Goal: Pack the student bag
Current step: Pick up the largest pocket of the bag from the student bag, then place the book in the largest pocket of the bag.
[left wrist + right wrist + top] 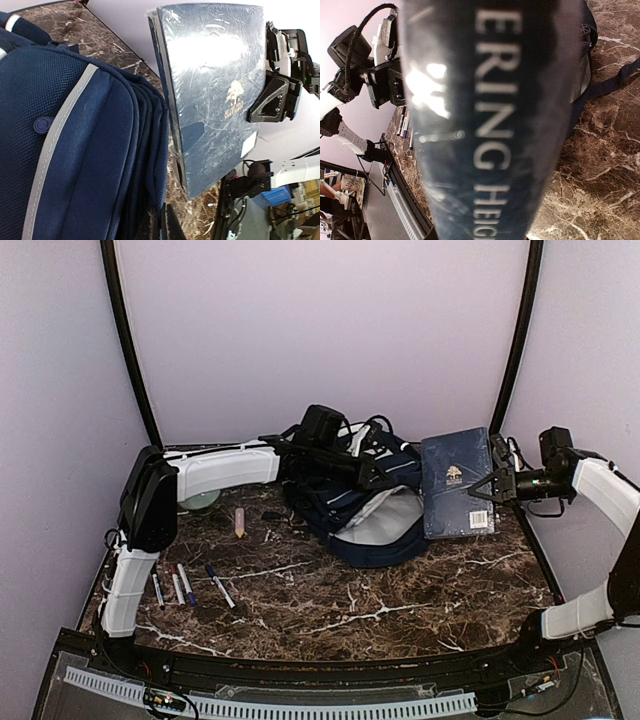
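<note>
**Figure.** Two-arm packing set-up, seen from above and from both wrists. The student bag (372,525), a large navy-blue fabric backpack with white stripe trim and a pale inner lining showing through its open mouth, lies slumped at the centre of the overhead frame. It rests on the brown, white-veined marble tabletop (330,610) with its upper end towards the back wall.

The left gripper (372,472) reaches in from the left of the frame to that upper end, jaws together. Whether a fold of fabric or a zip pull is caught between them cannot be told. Its placement suggests it is there to steady or lift the bag's mouth.

The right gripper (492,486), at the right of the frame, is clamped on the outer edge of a dark blue hardcover book (455,480) in glossy clear wrapping with a small gold tree emblem. The book is held upright, cover facing the overhead camera, just right of the bag. In the left wrist view it stands close alongside the bag's side seams, probably so that it can be slid in edge-first. The right wrist view is filled by blurred spine lettering.

Several pens (187,583) and a small pink stick-shaped item (240,522) lie at the lower left of the tabletop, apparently awaiting packing
</note>
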`<state>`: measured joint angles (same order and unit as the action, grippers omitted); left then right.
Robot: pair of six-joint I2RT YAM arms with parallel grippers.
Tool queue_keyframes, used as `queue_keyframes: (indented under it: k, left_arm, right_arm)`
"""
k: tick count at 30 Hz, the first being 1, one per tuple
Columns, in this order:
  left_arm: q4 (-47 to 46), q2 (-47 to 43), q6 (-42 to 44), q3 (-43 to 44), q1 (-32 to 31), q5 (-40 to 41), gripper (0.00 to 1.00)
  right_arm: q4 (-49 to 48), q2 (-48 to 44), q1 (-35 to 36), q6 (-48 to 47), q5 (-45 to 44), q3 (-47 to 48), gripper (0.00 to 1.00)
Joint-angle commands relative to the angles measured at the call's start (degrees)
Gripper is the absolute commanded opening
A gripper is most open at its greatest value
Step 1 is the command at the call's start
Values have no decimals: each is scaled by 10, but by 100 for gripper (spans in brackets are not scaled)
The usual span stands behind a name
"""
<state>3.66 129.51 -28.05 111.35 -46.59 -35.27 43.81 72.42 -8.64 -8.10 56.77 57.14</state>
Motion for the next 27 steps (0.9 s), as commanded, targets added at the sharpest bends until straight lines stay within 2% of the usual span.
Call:
queue_keyframes:
  k: [1, 4, 7, 13, 19, 24, 27]
  left_arm:
    - [39, -50, 70, 85, 4, 80, 0]
    - [54, -59, 102, 122, 4, 121, 0]
    - [64, -62, 127, 157, 3, 154, 0]
    - [61, -71, 137, 174, 2, 171, 0]
    - [62, -88, 155, 160, -9, 200, 0]
    - [45, -111, 192, 133, -29, 218, 0]
    - [24, -131, 210, 93, -43, 232, 0]
  right_arm:
    - [-19, -25, 2, -3, 70, 0, 0]
    - [-34, -32, 14, 37, 85, -27, 0]
    - [2, -23, 42, 28, 82, -18, 0]
    - [31, -4, 101, 44, 73, -11, 0]
    - [-9, 35, 152, 88, 82, -32, 0]
    - [-47, 100, 176, 114, 126, -18, 0]
    - [-117, 120, 202, 141, 125, -33, 0]
